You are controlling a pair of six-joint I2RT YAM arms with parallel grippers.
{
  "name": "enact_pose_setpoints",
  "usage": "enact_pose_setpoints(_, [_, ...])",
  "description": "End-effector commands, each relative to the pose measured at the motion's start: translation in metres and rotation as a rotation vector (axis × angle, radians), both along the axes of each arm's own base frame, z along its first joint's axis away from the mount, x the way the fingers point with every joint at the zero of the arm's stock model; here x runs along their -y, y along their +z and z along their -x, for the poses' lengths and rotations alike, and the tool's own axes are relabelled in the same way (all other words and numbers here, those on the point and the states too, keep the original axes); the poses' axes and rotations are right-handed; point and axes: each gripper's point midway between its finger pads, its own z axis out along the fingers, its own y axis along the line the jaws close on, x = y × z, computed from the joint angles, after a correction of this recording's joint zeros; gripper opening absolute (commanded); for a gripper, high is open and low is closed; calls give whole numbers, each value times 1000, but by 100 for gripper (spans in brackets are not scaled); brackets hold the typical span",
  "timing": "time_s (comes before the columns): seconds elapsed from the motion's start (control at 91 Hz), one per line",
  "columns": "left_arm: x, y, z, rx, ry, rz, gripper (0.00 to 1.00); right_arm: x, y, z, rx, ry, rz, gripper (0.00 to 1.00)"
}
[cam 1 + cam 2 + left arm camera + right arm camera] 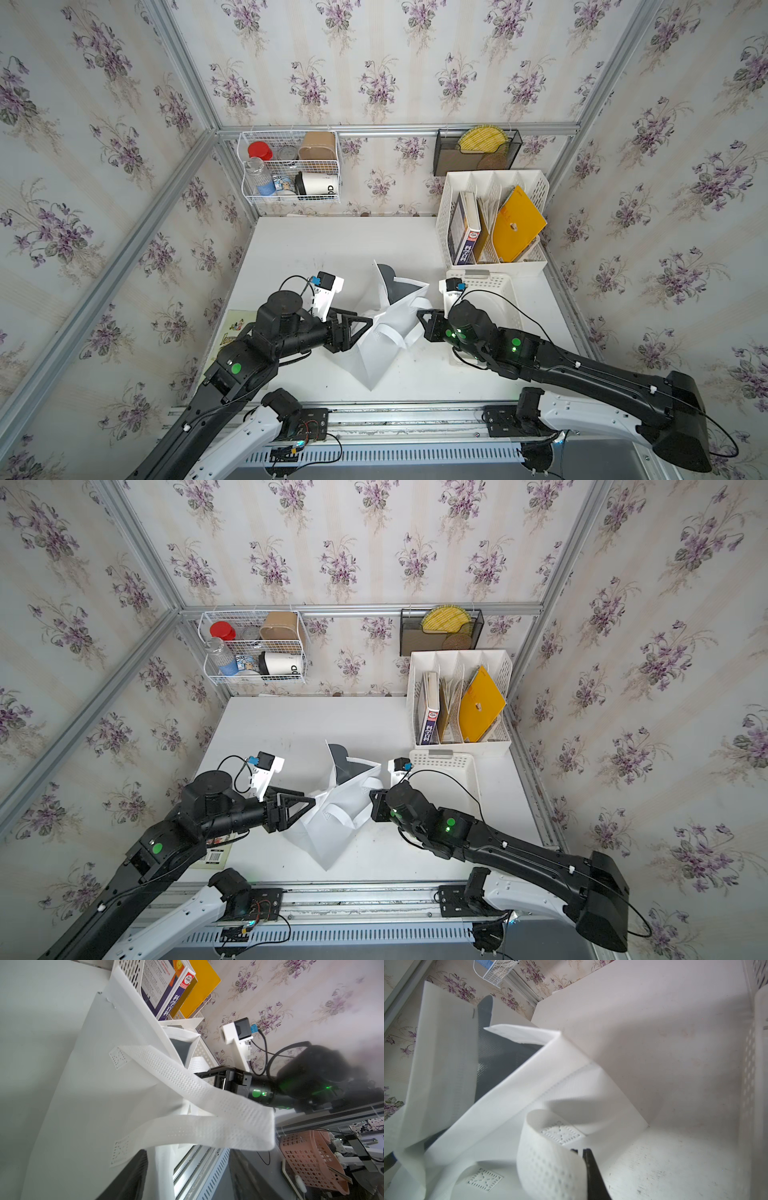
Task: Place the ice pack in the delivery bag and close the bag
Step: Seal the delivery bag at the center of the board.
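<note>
The delivery bag (382,349) (332,837) stands tilted and crumpled at the table's middle, with its mouth showing grey-silver lining (492,1053). My left gripper (368,323) (309,802) is at the bag's left side. Its jaws are open wide in the left wrist view (187,1180), and a white strap handle (207,1095) hangs loose just past them, with nothing held. My right gripper (419,315) (372,793) is at the bag's right side, shut on the other strap handle (550,1167). The ice pack does not show in any view.
A low white perforated tray (498,286) lies right of the bag, partly under my right arm. Behind it stands a white file rack (536,195) with books and a yellow folder. A wire basket (291,166) and black mesh holder (478,151) hang on the back wall.
</note>
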Motion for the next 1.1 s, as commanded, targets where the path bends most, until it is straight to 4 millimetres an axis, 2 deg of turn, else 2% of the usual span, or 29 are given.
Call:
enact_pose_setpoints(0.0, [-2,13,5,64,-44,-35,73,-4,9,-3,32,6,-14,13])
enact_pose_setpoints(0.099, [-8,24,2,102,-19,-79,74,-4,11,-4,36,6,-12,13])
enact_pose_setpoints(0.209, [-11,60,5,180,-24,-59,74,-3,13,-5,40,0,-11,14])
enact_pose_setpoints(0.319, [-2,104,16,246,-92,57,72,-2,14,-5,45,-7,-11,14])
enact_pose_setpoints(0.374, [5,115,19,238,-125,98,72,-2,15,-6,46,-10,-14,15])
enact_pose_setpoints(0.44, [17,119,20,206,-172,124,70,0,14,-7,43,-21,-7,15])
enact_pose_setpoints(0.627, [62,102,28,129,-273,93,66,7,14,-8,42,-51,3,15])
enact_pose_setpoints(0.748, [85,86,31,105,-272,37,62,12,13,-8,40,-74,-4,15])
enact_pose_setpoints(0.814, [89,71,21,62,-204,-13,58,14,13,-8,40,-81,-7,15])
enact_pose_setpoints(0.923, [84,41,-6,-18,-30,-95,56,16,12,-8,36,-90,-10,14])
enact_pose_setpoints(0.956, [86,34,-11,-34,-9,-106,52,16,12,-8,34,-92,-10,14])
enact_pose_setpoints(1.088, [95,25,-20,-95,43,-115,43,15,10,-9,30,-95,-11,14])
